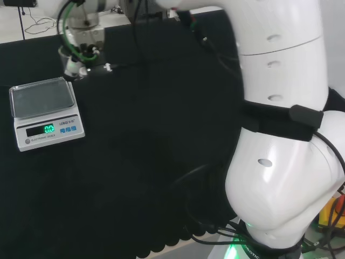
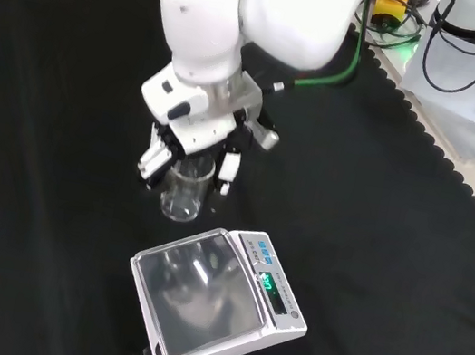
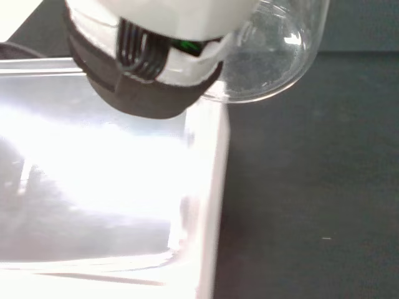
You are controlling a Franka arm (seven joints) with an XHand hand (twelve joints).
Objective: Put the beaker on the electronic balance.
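Observation:
A clear glass beaker (image 2: 185, 191) stands upright between the fingers of the black and white hand (image 2: 191, 137), which is shut on it from above. In the front view it is just behind the far left corner of the electronic balance (image 2: 215, 307), off the pan. Whether its base touches the cloth I cannot tell. The head view has the beaker (image 1: 69, 63) under the hand (image 1: 89, 39), just beyond the balance (image 1: 46, 110), whose display glows green. Up close in the wrist view, a finger (image 3: 143, 68) crosses the beaker's rounded base (image 3: 274, 56), with the shiny pan (image 3: 93, 187) beyond.
Black cloth (image 2: 379, 212) covers the bench around the balance. The arm's big white links (image 1: 280, 135) stand at the right of the head view. Cables and gear lie past the cloth's scalloped edge (image 2: 456, 193) in the front view.

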